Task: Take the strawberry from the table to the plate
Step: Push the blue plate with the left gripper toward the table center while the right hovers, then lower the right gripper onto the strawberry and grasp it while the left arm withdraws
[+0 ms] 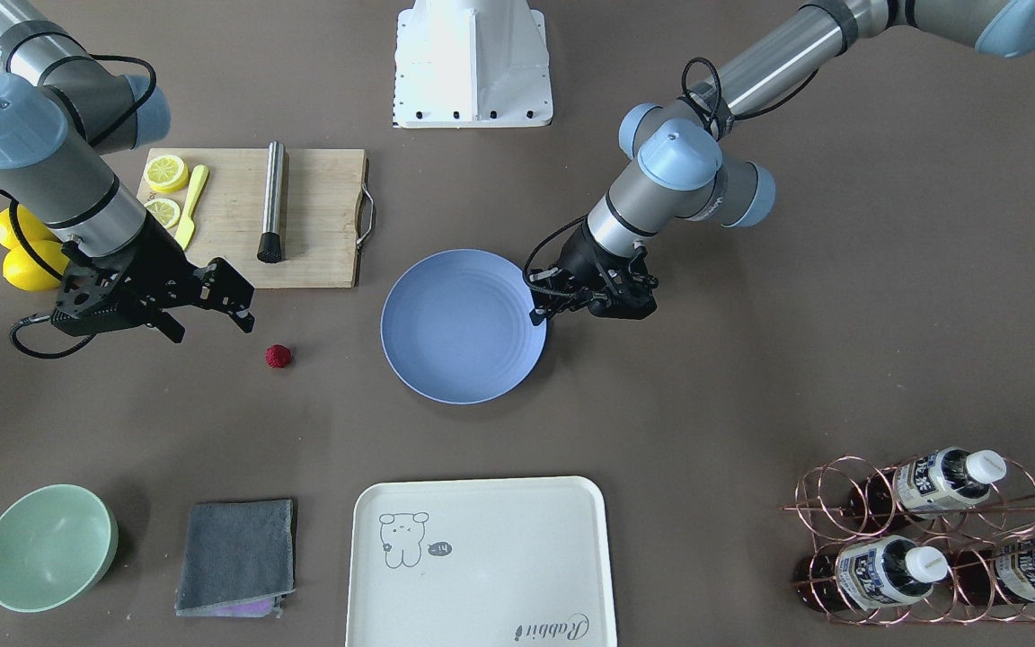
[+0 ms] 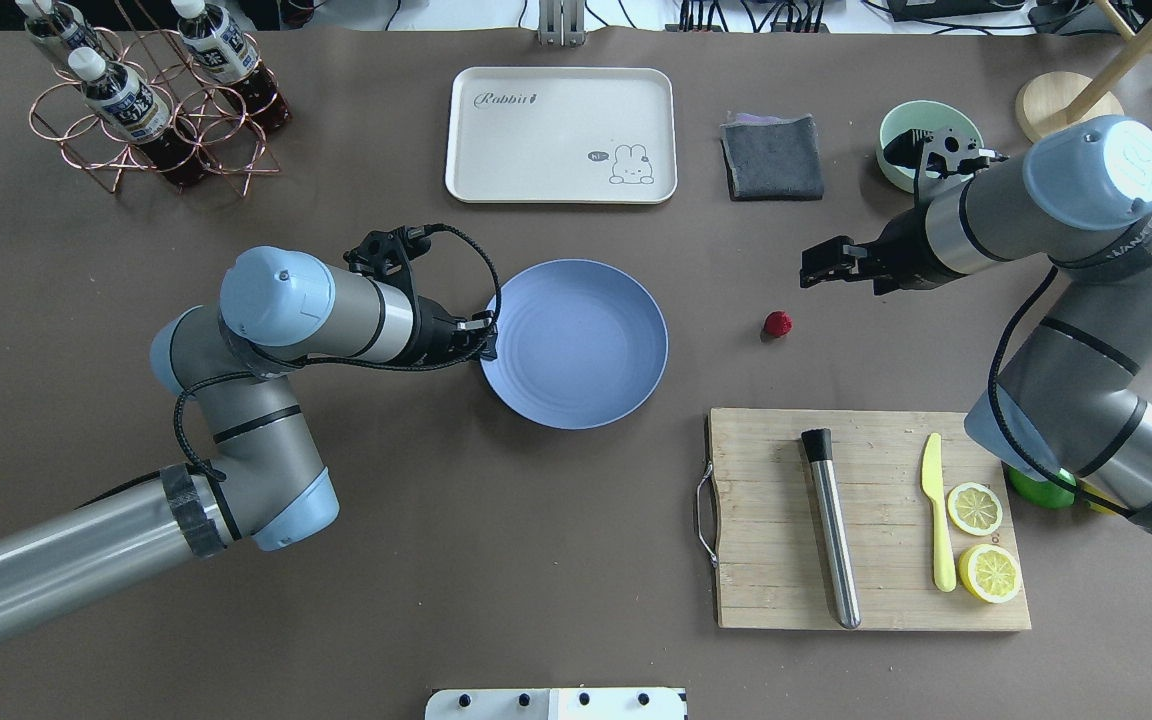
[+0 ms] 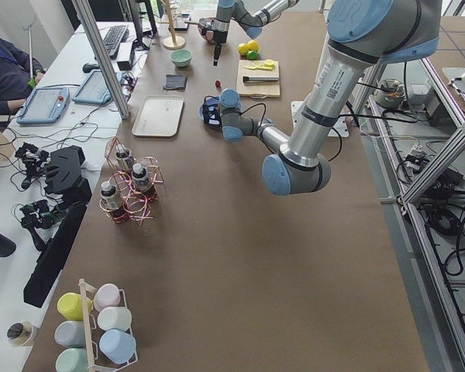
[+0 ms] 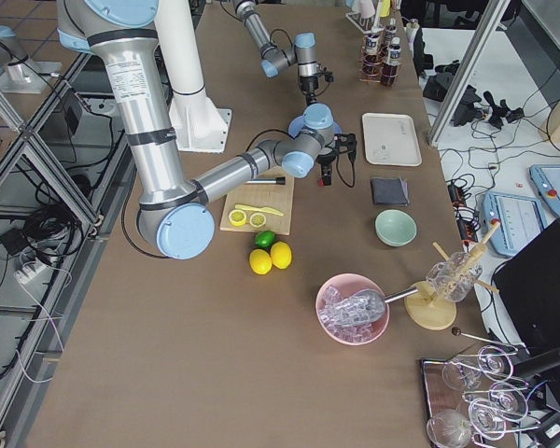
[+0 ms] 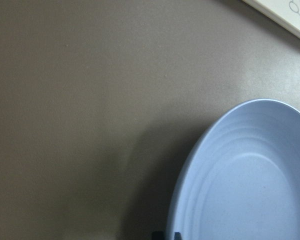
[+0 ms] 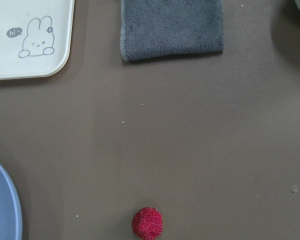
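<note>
Two arms are reaching over the brown desk (image 2: pixel 436 560), and the overhead view is giving the order from left to right. At the far left corner a copper wire rack (image 2: pixel 136 130) is holding three bottles standing upright. The left arm is coming in low from that side, and its tool (image 2: pixel 484 335) is hanging right at the left rim of the blue plate (image 2: pixel 576 405). In the left wrist view its two dark tips are showing close together at the bottom edge, so it is looking clenched. I cannot tell whether it is touching the rim. The plate is lying bare near the middle of the desk, with a cream tray (image 2: pixel 556 170) sitting beyond it. To the right of the plate, well apart from it, the strawberry (image 2: pixel 777 323) is resting on the bare desk, touching nothing. Just beyond and to the right of the berry, the right tool (image 2: pixel 808 272) is hovering with its fingers spread, released and carrying nothing. A folded grey cloth (image 2: pixel 774 158) is lying past it, and a pale green bowl (image 2: pixel 896 150) is sitting partly hidden behind the right arm. On the near right a wooden cutting board (image 2: pixel 766 520) is bearing a steel rod (image 2: pixel 831 530), a yellow knife (image 2: pixel 936 510) and two lemon pieces (image 2: pixel 989 573).
</note>
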